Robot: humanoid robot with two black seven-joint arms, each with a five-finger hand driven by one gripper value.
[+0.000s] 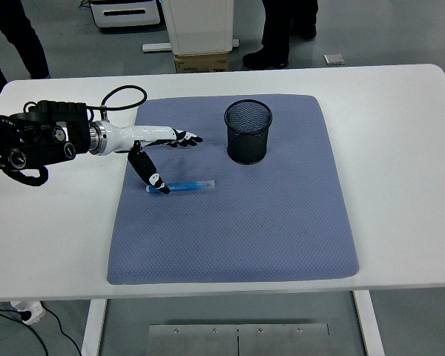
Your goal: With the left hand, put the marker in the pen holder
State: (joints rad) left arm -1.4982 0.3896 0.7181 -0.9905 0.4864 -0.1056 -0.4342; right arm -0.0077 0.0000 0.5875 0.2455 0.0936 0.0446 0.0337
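1. The marker (182, 186) is blue and lies flat on the grey mat (282, 237), long axis roughly left-right, left of the middle.
2. Its left end sits right under the thumb tip of the left hand (159, 152). Looks like it's touching or just about, hard to say which.
3. Fingers are stretched out flat and close together, pointing right, thumb angled down toward the marker. Nothing pinched yet, so I'd say the grasp isn't made.
4. The holder (248, 131), a black mesh cup, stands upright further right and further back on the mat, well apart from the marker.
5. Right arm isn't visible, so the left is the only one nearby.
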